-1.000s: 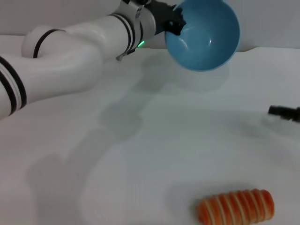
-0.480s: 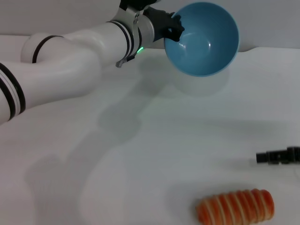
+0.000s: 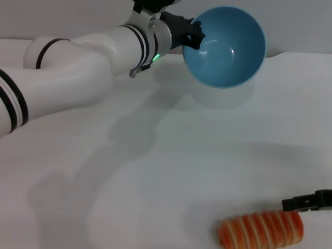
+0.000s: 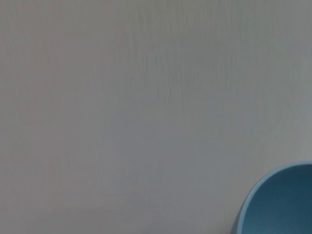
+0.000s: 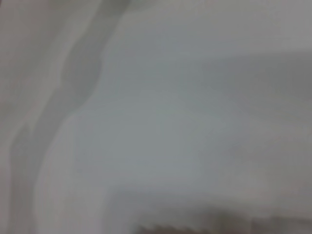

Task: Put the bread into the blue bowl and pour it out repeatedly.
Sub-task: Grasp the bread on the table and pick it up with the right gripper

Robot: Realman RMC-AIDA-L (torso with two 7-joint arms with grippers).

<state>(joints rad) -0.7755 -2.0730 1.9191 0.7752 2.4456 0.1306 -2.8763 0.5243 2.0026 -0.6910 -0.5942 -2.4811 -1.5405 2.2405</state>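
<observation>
The blue bowl (image 3: 225, 46) is held tipped above the far side of the white table, its empty inside facing me. My left gripper (image 3: 193, 32) is shut on the bowl's left rim. A piece of the bowl's rim also shows in the left wrist view (image 4: 278, 204). The bread (image 3: 260, 229), orange with cream stripes, lies on the table at the near right. My right gripper (image 3: 306, 201) shows only as a black tip coming in from the right edge, just above the bread's right end.
The white table (image 3: 166, 155) spreads around the bread and below the bowl. My left arm (image 3: 78, 62) stretches across the far left of the table. The right wrist view shows blurred table surface and shadow, with the bread's blurred edge at the bottom.
My right gripper has moved down and toward me, from the mid right edge to just above the bread's right end. The bowl has stayed almost still in my left gripper.
</observation>
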